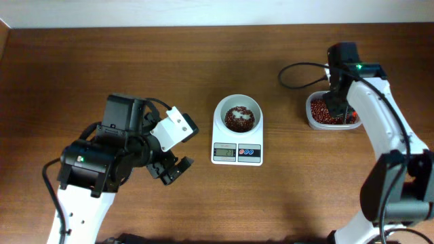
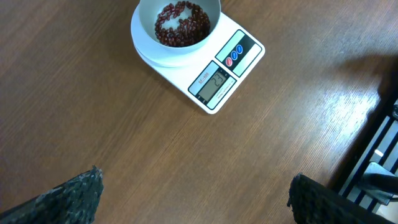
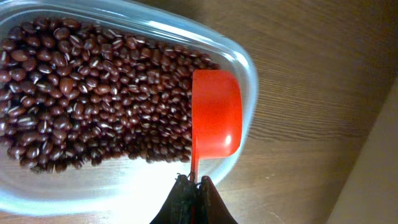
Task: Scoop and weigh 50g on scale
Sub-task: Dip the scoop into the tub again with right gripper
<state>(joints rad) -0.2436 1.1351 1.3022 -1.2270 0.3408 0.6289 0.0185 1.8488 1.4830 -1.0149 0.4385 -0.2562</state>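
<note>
Closest to the right wrist lens, the right gripper [image 3: 191, 186] has its two dark fingers pressed together on the thin flat handle of a scoop [image 3: 214, 112]. The scoop is smooth, glossy orange-red plastic with a rounded D-shaped cup. It sits over the right end of a clear plastic tub [image 3: 249, 68] with rounded corners and a thin, see-through rim. In the tub lies a loose bed of beans [image 3: 93, 93]: small, oval, dark red-brown and shiny, many with a pale line along one side. They thin out toward the near wall, where the tub's bare floor shows. The left gripper [image 2: 196, 186] hangs above the wood-grain table [image 2: 93, 112] with its jaws wide apart and nothing between them; its fingers [image 2: 68, 196] have a dark, pebbled, rubbery face. The scale [image 2: 217, 81] stands mid-table, just beyond the left gripper and well apart from the tub. It is matte white plastic with rounded edges, a grey display [image 2: 214, 84] whose digits are too small to read, and small round red and blue buttons [image 2: 235, 55] beside it. On top of it sits a round white bowl [image 2: 146, 31] holding a shallow layer of the same beans, with a bare white patch near the middle.
</note>
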